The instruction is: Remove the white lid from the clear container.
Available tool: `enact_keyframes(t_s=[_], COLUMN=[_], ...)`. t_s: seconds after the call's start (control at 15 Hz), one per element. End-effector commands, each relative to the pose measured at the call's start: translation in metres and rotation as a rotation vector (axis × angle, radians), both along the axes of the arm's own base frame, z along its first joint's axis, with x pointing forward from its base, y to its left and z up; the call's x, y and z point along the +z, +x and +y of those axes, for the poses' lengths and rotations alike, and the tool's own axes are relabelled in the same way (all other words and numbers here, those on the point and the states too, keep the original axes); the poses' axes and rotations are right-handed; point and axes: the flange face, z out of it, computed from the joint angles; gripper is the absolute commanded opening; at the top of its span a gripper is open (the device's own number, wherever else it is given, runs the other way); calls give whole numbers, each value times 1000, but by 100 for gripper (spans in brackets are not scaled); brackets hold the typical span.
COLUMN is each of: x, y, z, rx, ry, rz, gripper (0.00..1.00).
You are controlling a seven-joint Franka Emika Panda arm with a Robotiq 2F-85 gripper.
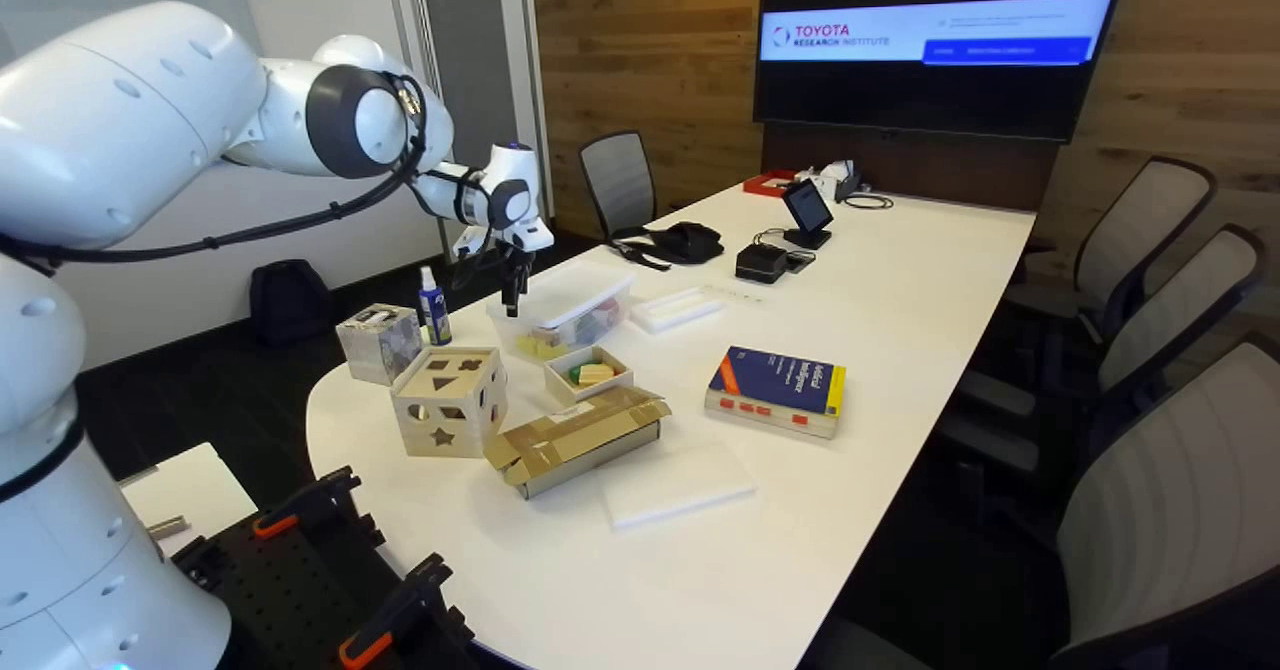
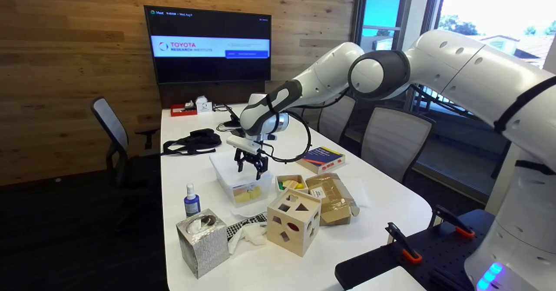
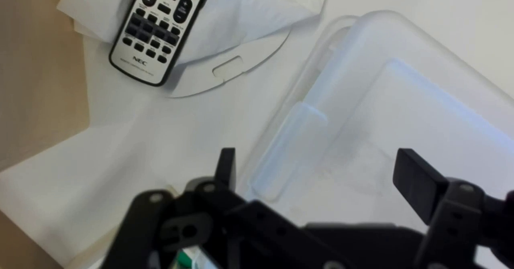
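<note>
Wooden panelling (image 2: 74,65) backs the desk (image 1: 890,300). Spread wide, the fingers (image 3: 419,184) hold nothing; whether they touch the white lid (image 3: 433,116) cannot be told. It sits on the clear container (image 2: 226,186), toward three o'clock in the wrist view.

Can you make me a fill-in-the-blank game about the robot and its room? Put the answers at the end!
1. The clear container has its white lid ___, not off.
2. The gripper is not shut; it is ___.
3. The remote control shows the brand name ___.
4. The red word on the screen is ___.

Missing words: on; open; NEC; TOYOTA
</note>
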Motion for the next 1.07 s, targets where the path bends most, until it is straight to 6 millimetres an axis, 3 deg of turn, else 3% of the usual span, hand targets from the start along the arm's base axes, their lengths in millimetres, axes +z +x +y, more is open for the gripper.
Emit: enact_keyframes(t_s=[0.0,0.07,0.13,0.27,0.67,0.87,1.0], x=[-4,-7,-9,-12,-9,-9,-9], y=[9,10,11,11,13,14,15], z=[3,3,4,7,17,22,24], rx=[22,25,27,37,75,98,106], ry=[-2,-4,-6,-11,-14,-10,-8], rz=[21,26,30,35,46,42,45], gripper=[100,100,75,66,19,0,0])
